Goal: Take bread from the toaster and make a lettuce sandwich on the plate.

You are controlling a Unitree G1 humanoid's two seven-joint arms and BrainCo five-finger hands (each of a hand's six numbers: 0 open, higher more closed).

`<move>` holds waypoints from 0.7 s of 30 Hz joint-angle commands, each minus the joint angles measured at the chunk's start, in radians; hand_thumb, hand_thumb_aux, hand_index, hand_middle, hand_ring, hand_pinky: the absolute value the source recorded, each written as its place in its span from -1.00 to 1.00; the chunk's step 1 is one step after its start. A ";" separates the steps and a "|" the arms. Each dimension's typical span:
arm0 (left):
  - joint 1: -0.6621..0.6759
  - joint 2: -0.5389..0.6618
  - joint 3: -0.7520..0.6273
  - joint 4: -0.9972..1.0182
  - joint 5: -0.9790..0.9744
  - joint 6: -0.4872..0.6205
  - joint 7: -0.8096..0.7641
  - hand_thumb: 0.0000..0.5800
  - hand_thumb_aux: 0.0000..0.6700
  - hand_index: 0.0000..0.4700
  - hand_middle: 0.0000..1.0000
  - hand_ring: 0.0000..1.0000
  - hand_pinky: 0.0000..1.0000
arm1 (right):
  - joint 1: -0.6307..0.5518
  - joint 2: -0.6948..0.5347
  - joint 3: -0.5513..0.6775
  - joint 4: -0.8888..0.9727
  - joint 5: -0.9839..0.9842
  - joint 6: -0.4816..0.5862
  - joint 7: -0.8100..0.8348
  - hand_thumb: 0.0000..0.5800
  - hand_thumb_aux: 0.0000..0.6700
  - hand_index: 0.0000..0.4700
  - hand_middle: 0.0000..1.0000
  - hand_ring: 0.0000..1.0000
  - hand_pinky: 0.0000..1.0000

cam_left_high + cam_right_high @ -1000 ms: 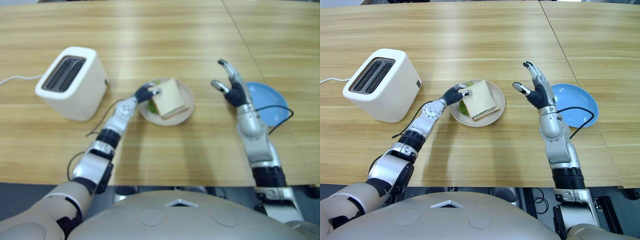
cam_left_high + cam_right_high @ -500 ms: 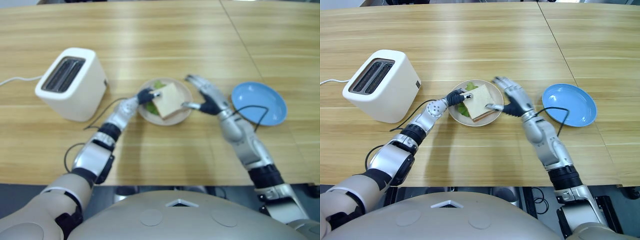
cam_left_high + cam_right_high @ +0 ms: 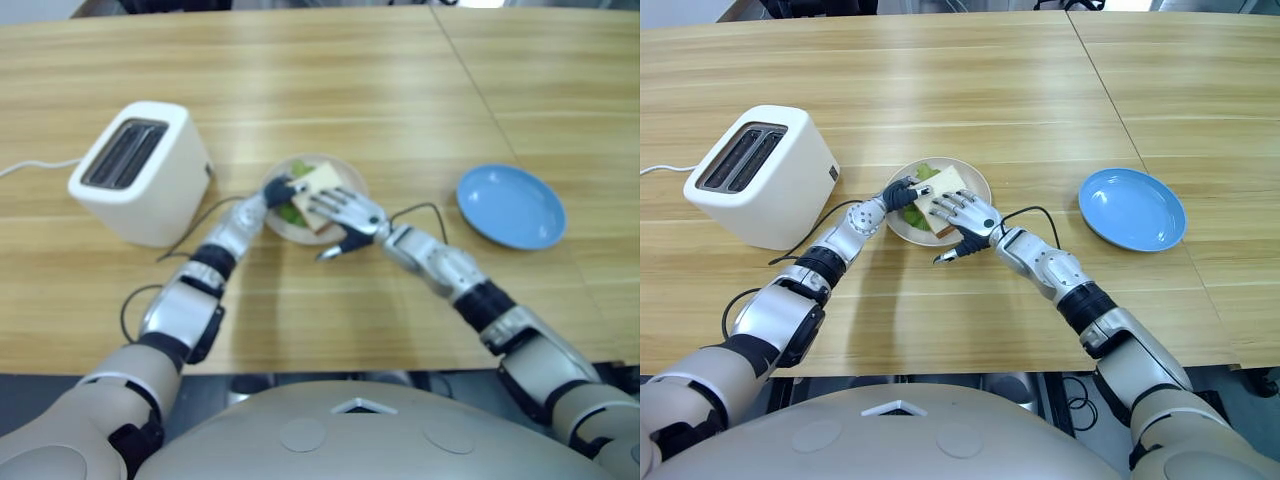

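Left hand [image 3: 278, 190], left eye view: the forearm lies low over the desk [image 3: 300, 80], angled up and to the right from the near edge. Its fingers are closed on the left corner of the top bread slice [image 3: 322, 180]. Right hand [image 3: 345, 212]: palm down, fingers spread apart and gripping nothing, laid over the near-right part of that slice. The thumb points down-left toward the desk. The forearm comes in from the lower right.

Right eye view: the sandwich sits on the beige plate [image 3: 978, 178] near desk centre. Lettuce [image 3: 924, 172] shows green at the far-left edge, under the slice. The white toaster [image 3: 760, 190] stands left of the plate, apart from it. The blue plate [image 3: 1132, 208] lies well apart to the right. A black cable [image 3: 1035, 212] loops off the right wrist.
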 commanded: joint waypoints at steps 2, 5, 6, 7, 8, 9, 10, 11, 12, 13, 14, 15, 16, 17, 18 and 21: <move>0.046 0.005 -0.034 -0.032 0.036 0.003 -0.007 1.00 1.00 0.96 1.00 1.00 1.00 | 0.069 -0.002 0.092 0.114 0.012 0.011 0.200 -1.00 -1.00 -1.00 -1.00 -1.00 -1.00; 0.056 0.050 -0.027 -0.182 0.095 0.000 0.121 -1.00 -1.00 -1.00 -0.18 -0.18 -0.18 | 0.098 -0.010 0.091 0.080 0.038 0.012 0.230 -1.00 -1.00 -1.00 -1.00 -1.00 -1.00; 0.061 0.063 -0.024 -0.228 0.113 0.004 0.156 -1.00 -1.00 -1.00 -0.18 -0.18 -0.18 | 0.103 -0.014 0.091 0.072 0.043 0.013 0.234 -1.00 -1.00 -1.00 -1.00 -1.00 -1.00; 0.073 0.094 -0.014 -0.325 0.166 0.029 0.231 -1.00 -1.00 -1.00 -1.00 -1.00 -1.00 | 0.112 -0.019 0.089 0.060 0.048 0.016 0.240 -1.00 -1.00 -1.00 -1.00 -1.00 -1.00; 0.088 0.125 0.004 -0.427 0.220 0.061 0.298 -1.00 -1.00 -1.00 -1.00 -1.00 -1.00 | 0.120 -0.024 0.088 0.051 0.051 0.018 0.245 -1.00 -1.00 -1.00 -1.00 -1.00 -1.00; 0.107 0.154 0.024 -0.531 0.273 0.095 0.355 -1.00 -1.00 -1.00 -1.00 -1.00 -1.00 | 0.127 -0.028 0.087 0.043 0.054 0.021 0.249 -1.00 -1.00 -1.00 -1.00 -1.00 -1.00; 0.128 0.179 0.045 -0.632 0.319 0.129 0.395 -1.00 -1.00 -1.00 -1.00 -1.00 -1.00 | 0.131 -0.030 0.086 0.038 0.058 0.023 0.253 -1.00 -1.00 -1.00 -1.00 -1.00 -1.00; 0.149 0.199 0.058 -0.717 0.356 0.158 0.414 -1.00 -1.00 -1.00 -1.00 -1.00 -1.00 | 0.137 -0.034 0.084 0.033 0.063 0.029 0.262 -1.00 -1.00 -1.00 -1.00 -1.00 -1.00; 0.169 0.213 0.069 -0.796 0.386 0.182 0.427 -1.00 -1.00 -1.00 -1.00 -1.00 -1.00 | 0.143 -0.038 0.082 0.027 0.067 0.034 0.271 -1.00 -1.00 -1.00 -1.00 -1.00 -1.00; 0.188 0.222 0.080 -0.862 0.407 0.203 0.432 -1.00 -1.00 -1.00 -1.00 -1.00 -1.00 | 0.149 -0.040 0.078 0.021 0.072 0.039 0.278 -1.00 -1.00 -1.00 -1.00 -1.00 -1.00; 0.205 0.228 0.090 -0.918 0.422 0.217 0.432 -1.00 -1.00 -1.00 -1.00 -1.00 -1.00 | 0.155 -0.042 0.074 0.015 0.079 0.043 0.284 -1.00 -1.00 -1.00 -1.00 -1.00 -1.00; 0.222 0.230 0.096 -0.964 0.428 0.225 0.423 -1.00 -1.00 -1.00 -1.00 -1.00 -1.00 | 0.159 -0.045 0.072 0.009 0.084 0.045 0.289 -1.00 -1.00 -1.00 -1.00 -1.00 -1.00; 0.238 0.231 0.100 -1.000 0.438 0.238 0.410 -1.00 -1.00 -1.00 -1.00 -1.00 -1.00 | 0.162 -0.046 0.070 0.005 0.090 0.046 0.290 -1.00 -1.00 -1.00 -1.00 -1.00 -1.00; 0.252 0.231 0.104 -1.025 0.439 0.240 0.404 -1.00 -1.00 -1.00 -1.00 -1.00 -1.00 | 0.163 -0.048 0.068 0.001 0.094 0.046 0.287 -1.00 -1.00 -1.00 -1.00 -1.00 -1.00; 0.266 0.228 0.109 -1.042 0.427 0.238 0.392 -1.00 -1.00 -1.00 -1.00 -1.00 -1.00 | 0.164 -0.050 0.066 -0.003 0.095 0.046 0.286 -1.00 -1.00 -1.00 -1.00 -1.00 -1.00; 0.296 0.229 0.106 -1.046 0.382 0.212 0.338 -1.00 -1.00 -1.00 -1.00 -1.00 -1.00 | 0.164 -0.058 0.046 -0.033 0.113 0.034 0.244 -1.00 -1.00 -1.00 -1.00 -1.00 -1.00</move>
